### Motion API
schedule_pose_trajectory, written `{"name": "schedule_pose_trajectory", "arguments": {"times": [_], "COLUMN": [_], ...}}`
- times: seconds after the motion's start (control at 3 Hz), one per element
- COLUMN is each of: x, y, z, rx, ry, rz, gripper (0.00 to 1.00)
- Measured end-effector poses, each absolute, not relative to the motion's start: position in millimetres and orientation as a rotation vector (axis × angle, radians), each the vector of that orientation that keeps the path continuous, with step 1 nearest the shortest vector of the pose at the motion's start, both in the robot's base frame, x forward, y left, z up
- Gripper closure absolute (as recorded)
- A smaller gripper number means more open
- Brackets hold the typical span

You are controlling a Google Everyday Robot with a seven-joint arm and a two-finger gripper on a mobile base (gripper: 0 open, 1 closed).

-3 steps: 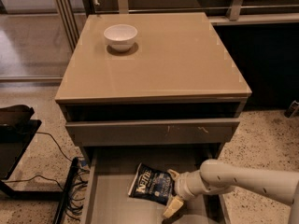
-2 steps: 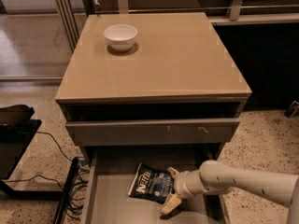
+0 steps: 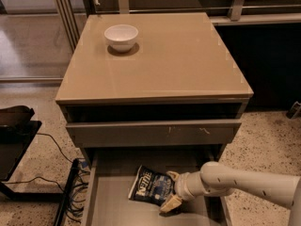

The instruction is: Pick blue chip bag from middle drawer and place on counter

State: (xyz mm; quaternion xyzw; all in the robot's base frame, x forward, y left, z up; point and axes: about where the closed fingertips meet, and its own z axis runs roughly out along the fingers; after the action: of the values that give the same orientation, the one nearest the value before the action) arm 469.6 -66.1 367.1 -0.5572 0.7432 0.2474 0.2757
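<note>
The blue chip bag [image 3: 149,184] lies flat on the floor of the pulled-out middle drawer [image 3: 106,206], white lettering up. My gripper [image 3: 170,189] reaches into the drawer from the right on a white arm. Its two tan fingers straddle the bag's right end, one finger behind it and one [image 3: 169,204] in front, still spread apart. The bag rests on the drawer floor. The beige counter [image 3: 174,55] is the cabinet's top, above the drawers.
A white bowl [image 3: 121,36] stands at the counter's far left. The drawer above, with a white-scuffed grey front [image 3: 155,133], sticks out slightly over the middle drawer. Cables [image 3: 70,192] and a dark stand [image 3: 14,135] lie on the floor at the left.
The near finger has crept slightly inward toward the bag. The arm and the bag have otherwise stayed in place.
</note>
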Motion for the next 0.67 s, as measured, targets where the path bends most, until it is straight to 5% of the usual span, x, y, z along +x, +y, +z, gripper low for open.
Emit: {"name": "schedule_pose_trajectory", "arguments": {"times": [0.67], "x": [469.6], "y": [-66.0], "z": [367.1], "rx": [-1.497], "ry": [1.997], "rz": [0.665], "gripper": [0.65]}}
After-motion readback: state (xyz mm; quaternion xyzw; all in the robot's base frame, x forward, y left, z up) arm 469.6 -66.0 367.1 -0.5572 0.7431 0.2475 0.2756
